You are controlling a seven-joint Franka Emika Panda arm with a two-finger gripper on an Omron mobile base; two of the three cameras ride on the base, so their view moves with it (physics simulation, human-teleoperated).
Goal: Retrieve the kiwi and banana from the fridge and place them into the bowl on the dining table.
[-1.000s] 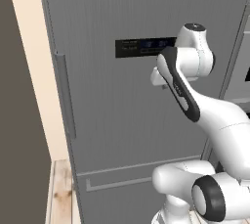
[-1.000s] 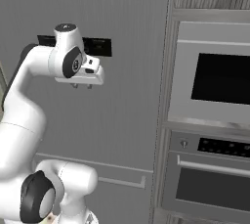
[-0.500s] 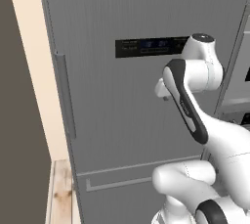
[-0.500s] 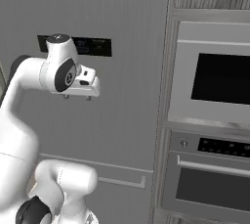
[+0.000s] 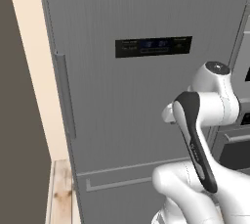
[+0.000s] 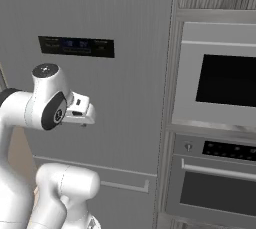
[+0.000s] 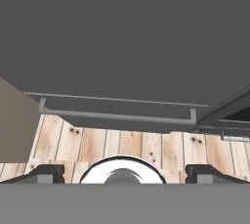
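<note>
Gripper point(image 7: 122, 173) spread wide and empty, I face the closed fridge point(image 5: 146, 96); kiwi and banana fetching is all ahead.

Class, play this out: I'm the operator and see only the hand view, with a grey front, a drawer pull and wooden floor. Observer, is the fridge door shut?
Observer: Yes. In the left base view the fridge is fully shut.
Operator: Where is its handle?
Observer: The long vertical handle runs down the door's left edge, well left of the arm.
Operator: What stands on the other side?
Observer: A built-in oven, directly right of the fridge in the right base view.
</note>
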